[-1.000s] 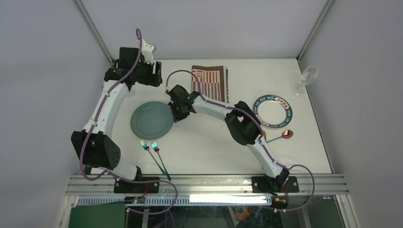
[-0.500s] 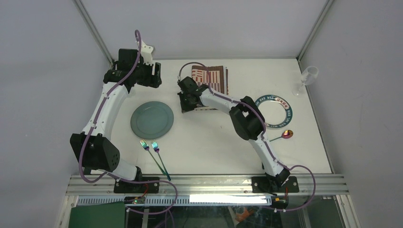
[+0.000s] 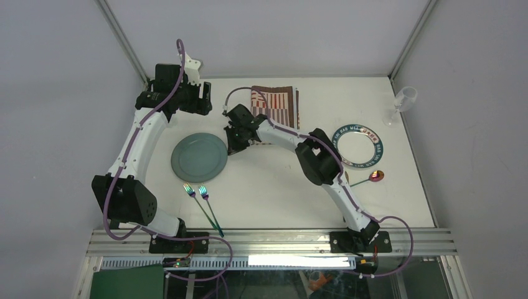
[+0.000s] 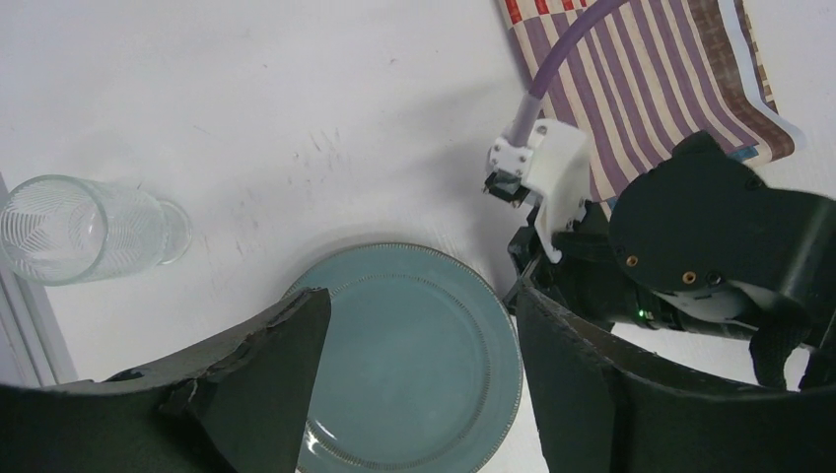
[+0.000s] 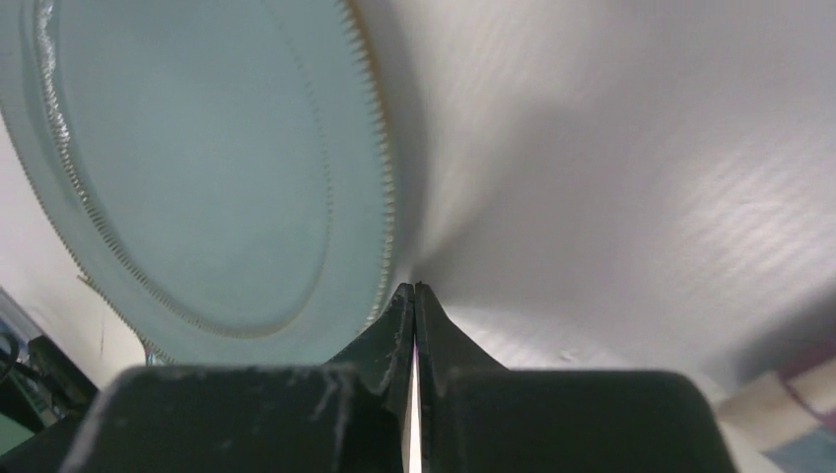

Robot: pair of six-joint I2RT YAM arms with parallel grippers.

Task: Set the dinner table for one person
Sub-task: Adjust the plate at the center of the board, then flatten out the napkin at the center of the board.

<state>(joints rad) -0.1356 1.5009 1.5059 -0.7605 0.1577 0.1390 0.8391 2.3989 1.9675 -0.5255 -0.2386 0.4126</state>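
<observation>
The dinner table (image 3: 280,187) is the white tabletop. A teal plate (image 3: 199,157) lies on it at the left. My right gripper (image 3: 233,144) is shut and empty, low over the table, with its tips at the plate's right rim; in the right wrist view the gripper (image 5: 414,288) sits right beside the plate (image 5: 197,168). My left gripper (image 3: 202,99) hovers behind the plate, open and empty; its wrist view shows the gripper (image 4: 419,305) above the plate (image 4: 414,355). A striped placemat (image 3: 275,106) lies at the back.
A ringed plate (image 3: 358,145) and a spoon (image 3: 376,176) lie at the right, a stemmed glass (image 3: 405,98) at the back right. Two forks (image 3: 200,194) lie near the front left. A ribbed glass (image 4: 74,229) lies near the left rail.
My right gripper swung from the plate's rim toward the placemat, then came back left to the rim. The plate and my left arm have not moved.
</observation>
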